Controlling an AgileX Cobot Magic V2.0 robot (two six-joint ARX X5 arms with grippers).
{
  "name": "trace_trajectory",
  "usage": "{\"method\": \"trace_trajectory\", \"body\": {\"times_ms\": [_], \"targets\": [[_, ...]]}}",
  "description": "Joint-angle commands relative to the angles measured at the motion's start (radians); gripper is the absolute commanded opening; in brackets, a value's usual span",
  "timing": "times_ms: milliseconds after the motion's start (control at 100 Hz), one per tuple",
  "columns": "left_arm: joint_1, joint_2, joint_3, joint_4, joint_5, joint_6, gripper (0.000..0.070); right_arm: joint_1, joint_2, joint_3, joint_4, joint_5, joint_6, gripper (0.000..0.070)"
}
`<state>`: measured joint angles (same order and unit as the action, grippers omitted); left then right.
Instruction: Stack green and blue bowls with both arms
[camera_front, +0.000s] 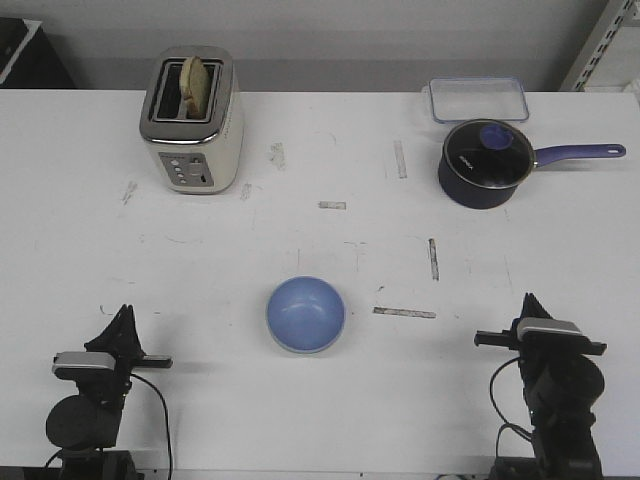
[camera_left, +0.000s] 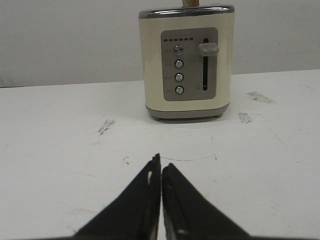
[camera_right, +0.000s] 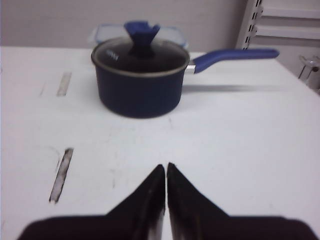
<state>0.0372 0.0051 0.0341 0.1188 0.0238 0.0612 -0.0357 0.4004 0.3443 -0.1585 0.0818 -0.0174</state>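
Note:
A periwinkle blue bowl (camera_front: 306, 314) sits upright on the white table, near the front and between the two arms. No green bowl shows in any view. My left gripper (camera_front: 124, 312) rests at the front left, shut and empty, well left of the bowl; in the left wrist view (camera_left: 160, 161) its jaws are closed together. My right gripper (camera_front: 529, 299) is at the front right, shut and empty, well right of the bowl; in the right wrist view (camera_right: 166, 166) its jaws are closed together.
A cream toaster (camera_front: 193, 120) with toast in it stands at the back left, also in the left wrist view (camera_left: 187, 60). A dark navy lidded saucepan (camera_front: 483, 163) with a long handle sits back right, also in the right wrist view (camera_right: 140, 75). A clear container (camera_front: 478, 98) lies behind it.

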Motion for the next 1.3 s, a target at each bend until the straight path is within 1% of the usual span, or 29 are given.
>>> {"method": "trace_trajectory", "body": {"times_ms": [0,150,350,420,490,640,1290], "targets": [[0.001,-0.002,-0.022,0.012,-0.002,-0.005,0.0001,0.0,-0.047,-0.046,0.057,-0.004,0.016,0.0],[0.001,-0.002,-0.022,0.012,-0.002,-0.005,0.0001,0.0,-0.194,-0.159,0.084,-0.034,0.016,0.0],[0.001,-0.002,-0.022,0.012,-0.002,-0.005,0.0001,0.0,-0.409,-0.26,0.093,-0.034,0.014,0.0],[0.001,-0.002,-0.022,0.012,-0.002,-0.005,0.0001,0.002,-0.399,-0.294,0.143,-0.035,0.015,0.0],[0.001,-0.002,-0.022,0.013,-0.002,-0.005,0.0001,0.005,-0.399,-0.333,0.187,-0.062,0.028,0.0],[0.001,-0.002,-0.022,0.011,-0.002,-0.005,0.0001,0.005,-0.399,-0.332,0.166,-0.111,0.031,0.0],[0.001,-0.002,-0.022,0.01,-0.002,-0.005,0.0001,0.004,-0.399,-0.332,0.166,-0.108,0.029,0.0]]}}
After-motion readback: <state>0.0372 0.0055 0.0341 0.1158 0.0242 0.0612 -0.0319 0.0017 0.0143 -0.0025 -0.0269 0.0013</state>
